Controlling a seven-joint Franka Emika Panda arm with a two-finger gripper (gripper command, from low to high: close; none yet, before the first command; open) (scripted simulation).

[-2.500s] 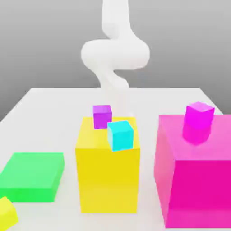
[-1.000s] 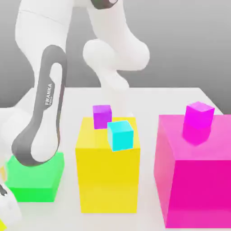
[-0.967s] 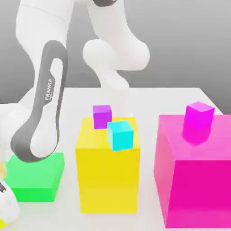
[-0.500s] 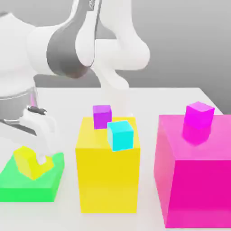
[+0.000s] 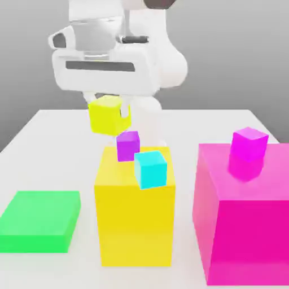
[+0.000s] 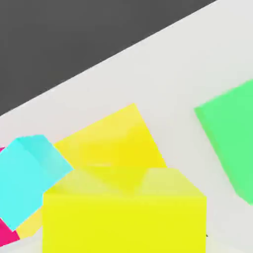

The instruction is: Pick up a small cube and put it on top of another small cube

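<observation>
Exterior view: the gripper (image 5: 108,113) hangs in the air with its fingers pinched on the small yellow cube (image 5: 107,114), which is tilted and clear of every surface. The held cube sits above and just toward the exterior view's left of the purple cube (image 5: 128,145), not touching it. The purple cube and the cyan cube (image 5: 150,169) rest on the tall yellow block (image 5: 134,214). A magenta cube (image 5: 249,143) stands on the large magenta block (image 5: 242,214) at the exterior view's right. The flat green block (image 5: 39,220) lies on the white table (image 5: 56,130) at the exterior view's left.

Compared with half a second earlier, the small yellow cube has been carried up from low over the green block to its present place over the tall yellow block; the grip has not changed. All other blocks are unmoved.

Hand view: the small yellow cube (image 6: 123,217) sits close in the foreground, between the fingers. Beyond it are the top of the tall yellow block (image 6: 113,143), the cyan cube (image 6: 27,178) and the green block (image 6: 232,138).
</observation>
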